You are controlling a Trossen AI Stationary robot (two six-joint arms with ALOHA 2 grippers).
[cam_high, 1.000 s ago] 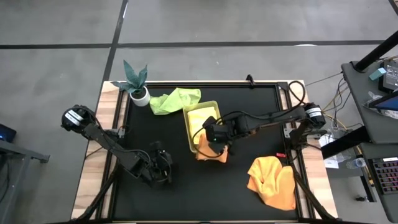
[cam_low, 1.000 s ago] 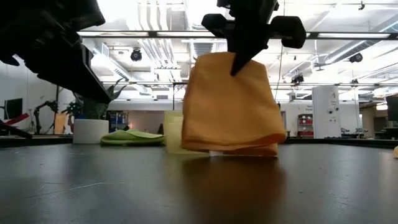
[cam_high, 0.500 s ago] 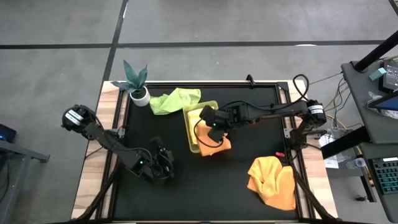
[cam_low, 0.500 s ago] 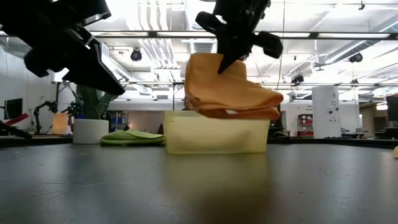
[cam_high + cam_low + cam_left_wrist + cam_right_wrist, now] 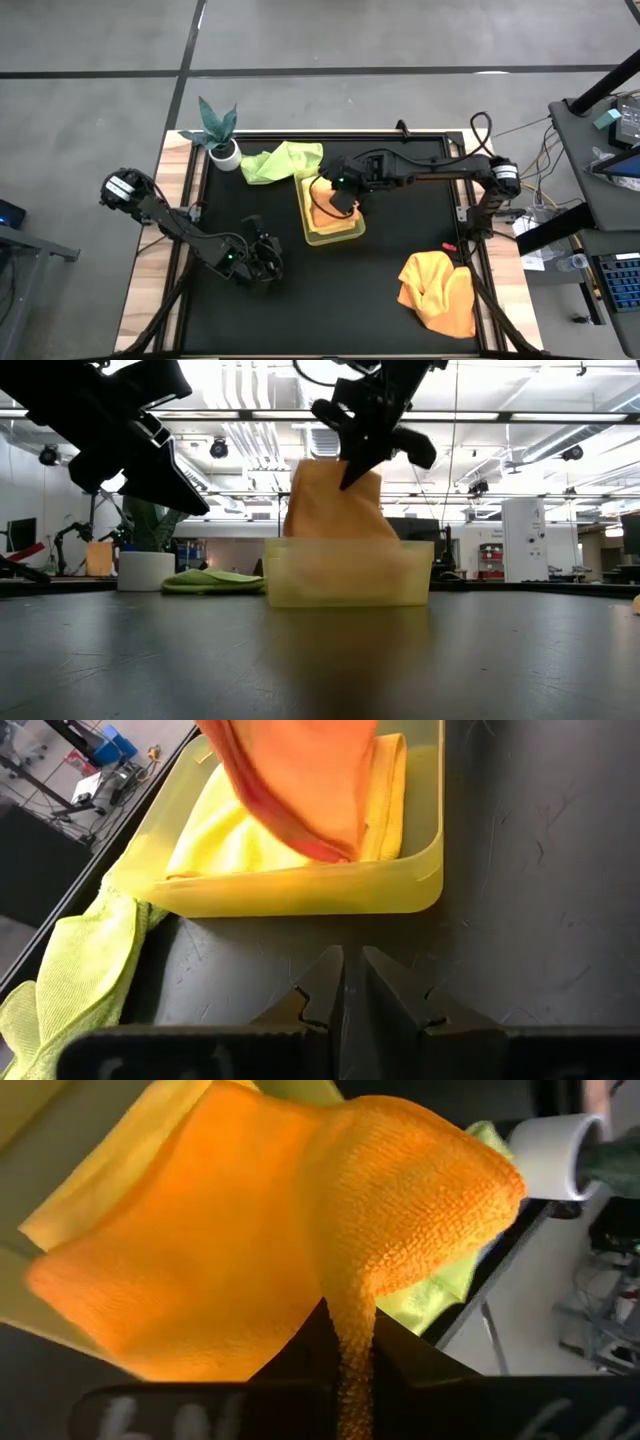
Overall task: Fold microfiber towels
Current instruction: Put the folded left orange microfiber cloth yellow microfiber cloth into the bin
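I hold a folded orange towel [image 5: 328, 207] in the clenched right claw [image 5: 341, 190] over the tray [image 5: 352, 230]; green towel [image 5: 283, 160] and crumpled orange towel [image 5: 437, 289] remain unfolded.

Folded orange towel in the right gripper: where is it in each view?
High: folded orange towel over the tray, centre.
Low: centre, above tray wall.
Left wrist: top centre.
Right wrist: fills frame, pinched by right gripper.
Shared landmark: the tray.

I can read no writing from here; no label, brand, number or sign shows legibly on anything across my four views; whatever marks exist in the room behind are too small to tell.
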